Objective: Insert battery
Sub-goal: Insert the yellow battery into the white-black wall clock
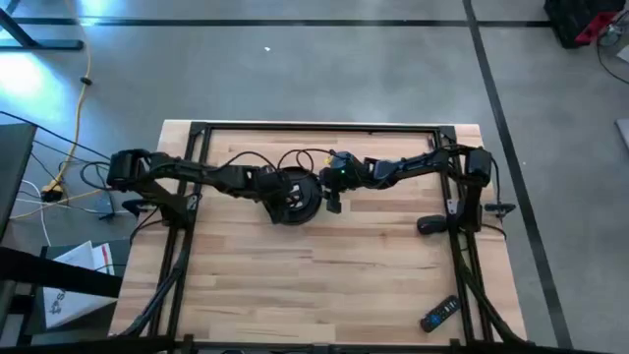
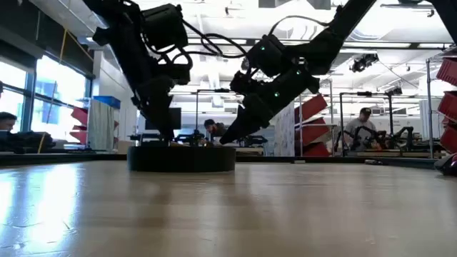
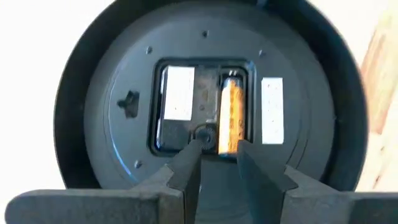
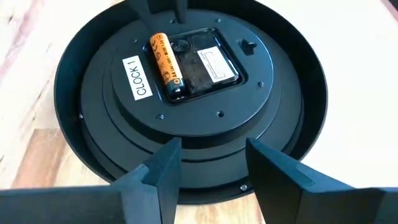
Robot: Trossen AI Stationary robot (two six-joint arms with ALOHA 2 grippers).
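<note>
Both grippers meet over the clock at the table's far middle. Left gripper point(image 3: 217, 155) hangs straight above the clock's back, its fingers point(image 3: 186, 165) only narrowly apart and empty, tips over the near end of the battery bay. Right gripper point(image 4: 211, 165) sits low beside the clock's rim, fingers partly open, holding nothing.

Going down in size: the wooden table point(image 1: 324, 275); the round black clock point(image 4: 186, 99), lying face down; its square movement housing point(image 4: 196, 65); a white label reading CLOCK 1 point(image 4: 138, 78); and the orange battery point(image 4: 165, 65), lying in the bay of the housing, at its edge nearest the label
</note>
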